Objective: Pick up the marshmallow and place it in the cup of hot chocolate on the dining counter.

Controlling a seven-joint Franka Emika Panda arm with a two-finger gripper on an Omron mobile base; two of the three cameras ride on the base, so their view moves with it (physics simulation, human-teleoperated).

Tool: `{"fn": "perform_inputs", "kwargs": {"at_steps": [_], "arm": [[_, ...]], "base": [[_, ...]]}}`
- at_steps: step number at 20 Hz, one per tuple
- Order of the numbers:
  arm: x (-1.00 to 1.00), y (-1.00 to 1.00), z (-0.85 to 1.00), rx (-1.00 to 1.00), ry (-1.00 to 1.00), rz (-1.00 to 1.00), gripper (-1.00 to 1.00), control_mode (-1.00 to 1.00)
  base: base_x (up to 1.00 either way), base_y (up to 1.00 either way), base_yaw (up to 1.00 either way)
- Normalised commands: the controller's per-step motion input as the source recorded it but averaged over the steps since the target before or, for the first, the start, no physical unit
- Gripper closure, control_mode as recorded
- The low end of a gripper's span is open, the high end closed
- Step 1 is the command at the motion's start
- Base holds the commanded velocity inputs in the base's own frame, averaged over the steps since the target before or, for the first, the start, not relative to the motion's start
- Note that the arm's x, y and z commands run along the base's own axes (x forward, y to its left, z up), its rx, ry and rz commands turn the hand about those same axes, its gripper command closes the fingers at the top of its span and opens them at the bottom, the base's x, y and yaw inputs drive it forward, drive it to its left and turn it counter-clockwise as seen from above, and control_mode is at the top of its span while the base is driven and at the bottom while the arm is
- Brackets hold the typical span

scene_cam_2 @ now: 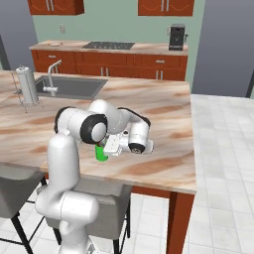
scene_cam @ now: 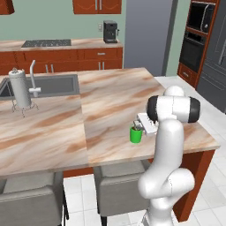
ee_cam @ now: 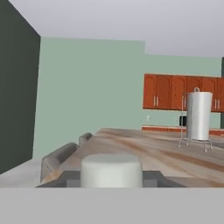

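A greyish-white marshmallow (ee_cam: pixel 111 169) sits between the two dark fingertips (ee_cam: pixel 70 178) in the hand view, and my gripper (ee_cam: pixel 111 178) is shut on it. The hand lies sideways, low over the dining counter (scene_cam: pixel 110 97), looking along its marbled top (ee_cam: pixel 153 153). The green cup (scene_cam: pixel 136 134) of hot chocolate stands near the counter's front edge, right under the gripper (scene_cam: pixel 140 125). In the right base view the cup (scene_cam_2: pixel 101 155) is partly hidden behind my forearm, with the gripper (scene_cam_2: pixel 107 146) just above it.
A silver canister (scene_cam: pixel 20 90) (scene_cam_2: pixel 27 87) (ee_cam: pixel 199 116) on thin legs stands beside the sink (scene_cam: pixel 48 84) at the counter's left. Grey chairs (scene_cam: pixel 119 181) (ee_cam: pixel 57 159) are tucked under the front edge. A coffee machine (scene_cam: pixel 110 32) sits on the back counter.
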Motion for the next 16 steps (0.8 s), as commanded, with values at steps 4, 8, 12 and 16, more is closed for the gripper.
{"fn": "perform_inputs", "kwargs": {"at_steps": [4,8,12,16], "arm": [[0.24,0.08,-0.27,0.0,0.0,0.0,1.0,-1.0],[-0.09,0.37,-0.27,0.0,0.0,0.0,-1.0,-1.0],[-0.27,0.44,-0.18,0.0,-0.01,0.0,-1.0,-1.0],[-0.31,0.16,-0.07,0.0,-0.05,0.0,-1.0,-1.0]], "base": [[0.0,0.0,0.0],[0.0,0.0,0.0],[0.0,0.0,0.0],[0.0,0.0,0.0]]}}
